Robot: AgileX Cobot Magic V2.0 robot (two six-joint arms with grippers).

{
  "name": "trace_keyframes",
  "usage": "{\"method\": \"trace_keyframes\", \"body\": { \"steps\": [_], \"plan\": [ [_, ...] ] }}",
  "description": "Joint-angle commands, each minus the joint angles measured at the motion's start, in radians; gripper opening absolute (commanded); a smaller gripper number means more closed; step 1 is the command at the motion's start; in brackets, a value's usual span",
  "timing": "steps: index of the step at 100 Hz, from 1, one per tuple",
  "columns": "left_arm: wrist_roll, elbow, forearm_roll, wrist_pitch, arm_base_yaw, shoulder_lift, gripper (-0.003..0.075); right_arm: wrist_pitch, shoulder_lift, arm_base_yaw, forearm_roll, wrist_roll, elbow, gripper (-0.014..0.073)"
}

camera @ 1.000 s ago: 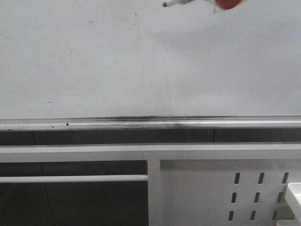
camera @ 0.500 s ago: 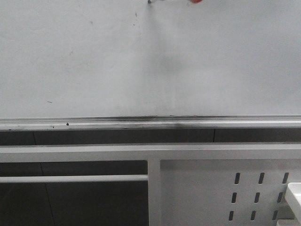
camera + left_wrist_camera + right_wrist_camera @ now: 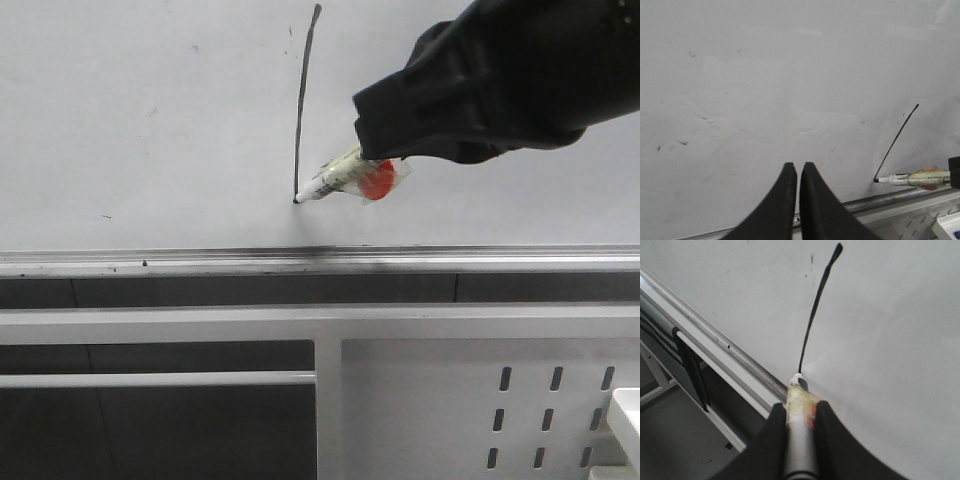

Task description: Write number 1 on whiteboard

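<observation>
Holding a pen (image 3: 340,177), the right gripper (image 3: 801,412) keeps its tip at the bottom end of the 1 (image 3: 302,100) on the board (image 3: 150,130).

The 1 is a thin black line, nearly straight up and a bit bent, in the upper middle of the front view. It runs from the top edge down to the pen tip, up and to the left of the right gripper. The right gripper comes in from the upper right and pinches the pen between its two fingers. The left gripper (image 3: 795,172) has its fingers slightly apart, holding nothing, over bare board to the left of the 1. A silver rail (image 3: 200,262) runs along the board's lower edge.
</observation>
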Motion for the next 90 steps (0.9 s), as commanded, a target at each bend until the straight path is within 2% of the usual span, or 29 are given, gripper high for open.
{"method": "trace_keyframes", "body": {
  "steps": [1, 11, 20, 27, 42, 49, 70, 90],
  "plan": [
    [0.007, -0.029, 0.059, -0.077, 0.0, 0.004, -0.0019, 0.029, -0.054, 0.02, -0.039, -0.011, -0.038, -0.0077],
    [0.155, -0.029, 0.064, -0.248, 0.0, 0.011, -0.0018, 0.181, -0.088, 0.036, -0.091, -0.011, -0.057, -0.0077],
    [0.275, -0.029, 0.064, -0.35, 0.0, 0.047, 0.0002, 0.283, -0.091, 0.035, -0.095, -0.011, -0.085, -0.0077],
    [0.343, -0.029, 0.064, -0.403, 0.0, 0.09, 0.0068, 0.344, -0.087, 0.035, -0.11, -0.011, -0.117, -0.0077],
    [0.501, -0.029, 0.064, -0.49, 0.0, 0.209, 0.0293, 0.446, -0.083, 0.035, -0.165, -0.011, -0.19, -0.0077],
    [0.553, -0.029, 0.064, -0.489, 0.0, 0.274, 0.0346, 0.479, -0.081, 0.035, -0.173, -0.011, -0.223, -0.0077],
    [0.576, -0.092, 0.064, -0.466, 0.0, 0.431, 0.0349, 0.577, -0.077, 0.035, -0.182, -0.011, -0.296, -0.0077],
    [0.595, -0.166, 0.064, -0.416, 0.0, 0.53, 0.0349, 0.592, -0.077, 0.037, -0.182, -0.011, -0.308, -0.0077]
  ]
}}
